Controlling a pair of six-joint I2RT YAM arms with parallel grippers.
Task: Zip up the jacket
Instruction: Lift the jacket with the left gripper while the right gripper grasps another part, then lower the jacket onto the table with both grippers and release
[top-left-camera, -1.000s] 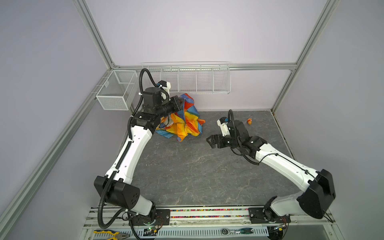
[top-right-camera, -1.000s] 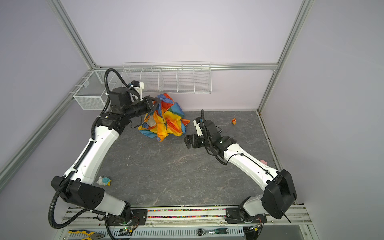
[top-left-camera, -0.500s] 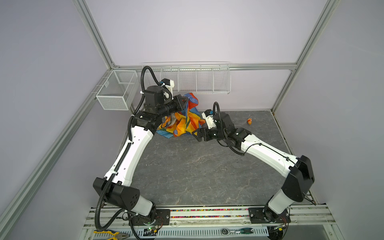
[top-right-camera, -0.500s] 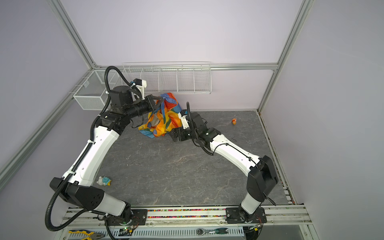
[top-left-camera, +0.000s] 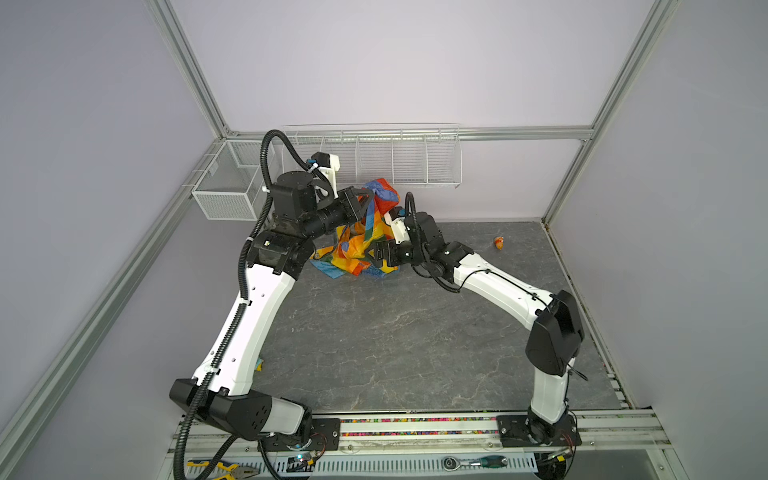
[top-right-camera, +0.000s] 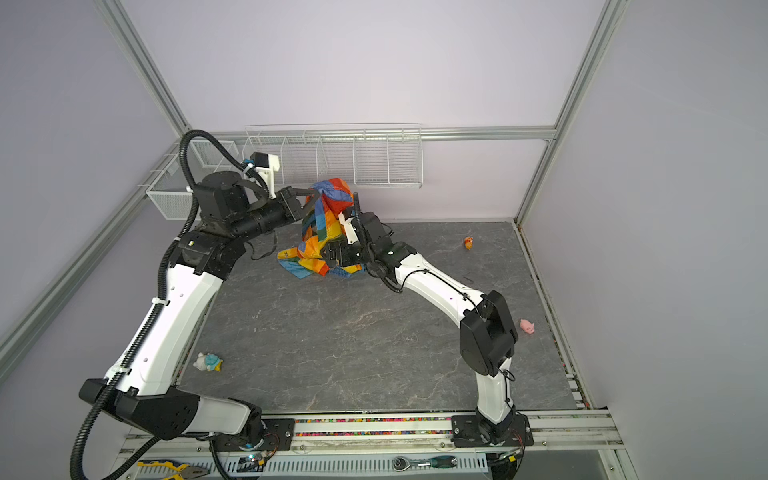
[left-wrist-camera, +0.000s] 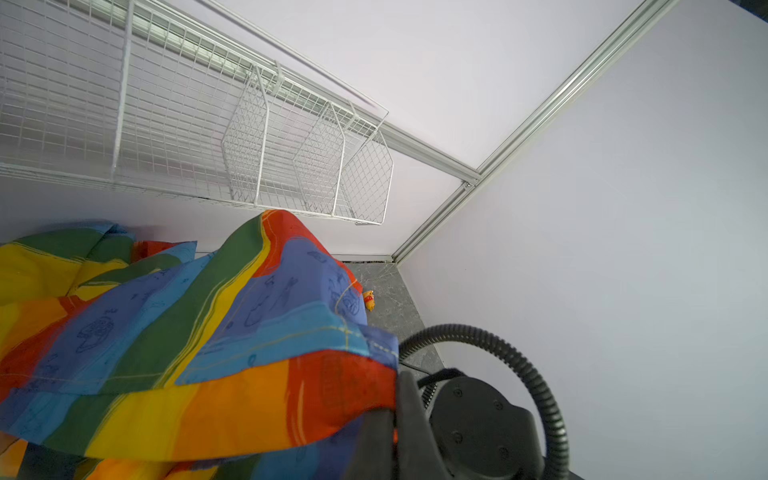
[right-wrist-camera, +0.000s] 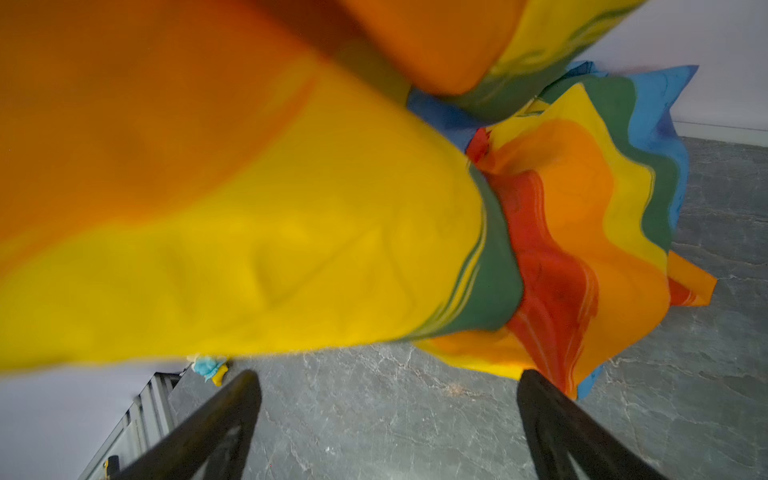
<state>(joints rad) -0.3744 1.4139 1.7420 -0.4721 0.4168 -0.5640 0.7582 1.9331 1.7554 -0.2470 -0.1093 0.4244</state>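
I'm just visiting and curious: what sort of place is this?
Probably a robot testing booth in a lab: a white left arm and right arm bolted to a rail, aluminium framing around plain walls, and a striped jacket to practise on.

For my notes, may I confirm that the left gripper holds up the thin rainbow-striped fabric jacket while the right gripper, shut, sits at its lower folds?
Not quite: the right gripper is open, its black fingers wide apart in the right wrist view. The left gripper does hold up the thin rainbow-striped fabric jacket, the right at its lower folds.
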